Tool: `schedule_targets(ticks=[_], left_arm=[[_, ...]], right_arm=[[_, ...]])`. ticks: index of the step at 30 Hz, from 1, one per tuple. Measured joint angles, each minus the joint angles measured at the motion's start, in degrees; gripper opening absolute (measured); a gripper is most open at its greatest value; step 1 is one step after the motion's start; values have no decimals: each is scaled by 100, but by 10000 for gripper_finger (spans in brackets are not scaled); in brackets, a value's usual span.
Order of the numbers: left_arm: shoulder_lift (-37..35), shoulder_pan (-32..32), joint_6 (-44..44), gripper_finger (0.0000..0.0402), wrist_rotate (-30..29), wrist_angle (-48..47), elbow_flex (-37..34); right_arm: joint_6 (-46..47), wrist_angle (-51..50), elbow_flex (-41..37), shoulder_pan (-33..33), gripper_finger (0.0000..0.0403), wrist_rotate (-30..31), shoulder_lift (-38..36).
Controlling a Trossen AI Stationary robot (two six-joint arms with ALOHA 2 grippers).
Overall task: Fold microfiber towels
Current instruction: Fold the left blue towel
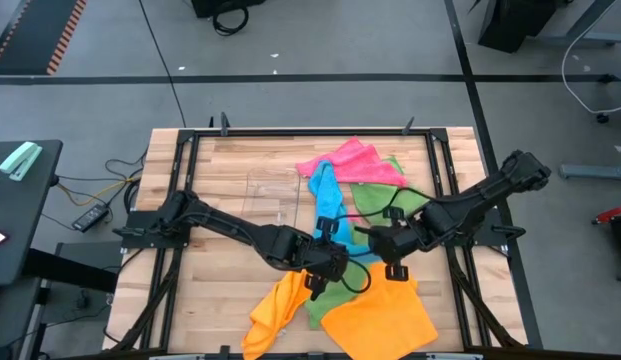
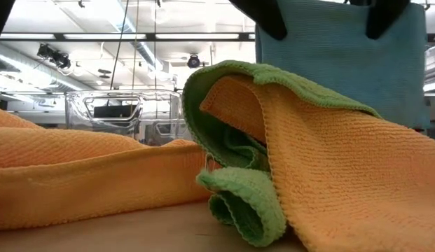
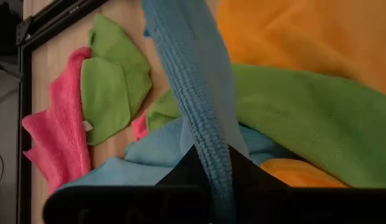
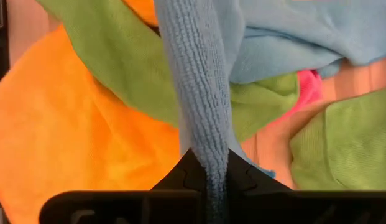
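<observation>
A sky blue towel (image 1: 328,203) is held up between my two grippers over the middle of the table; in the low view it hangs as a flat sheet (image 2: 343,63). My left gripper (image 1: 325,268) and my right gripper (image 1: 390,262) are both shut on it. Two orange towels (image 1: 382,312) (image 1: 275,312) and a green towel (image 1: 320,303) lie crumpled near the front edge. A pink towel (image 1: 348,160) and another green one (image 1: 375,192) lie at the far side. My left gripper pinches an edge of the blue towel (image 3: 212,163) between its two fingers, slanting down from the table's left. The cloth runs away from the fingers as a narrow bunched ridge; its far part (image 3: 149,155) rests on the other towels. My right gripper pinches the blue towel's edge (image 4: 208,160) between its two fingers, pointing steeply down from the table's right. The cloth leaves the fingers as a narrow ridge and widens toward the pile (image 4: 286,37). The held part is lifted clear of the orange towel below.
A small clear plastic tray (image 1: 270,195) stands on the wood left of the far towels. A black frame (image 1: 185,150) runs round the table's edge. Bare wood (image 1: 215,290) shows at the near left.
</observation>
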Motion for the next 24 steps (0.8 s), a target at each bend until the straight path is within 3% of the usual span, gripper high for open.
schedule_targets(ticks=[5,13,24], left_arm=[[-1,-143,-30,39,23,141,-7],[54,-351,-335,14,433,382,-9],[319,-667,-677,26,730,950,-3]], right_arm=[[177,44,-228,205,23,57,2],[311,843,-502,656,23,-7,4],[639,1530,-875,1158,23,-28,52]])
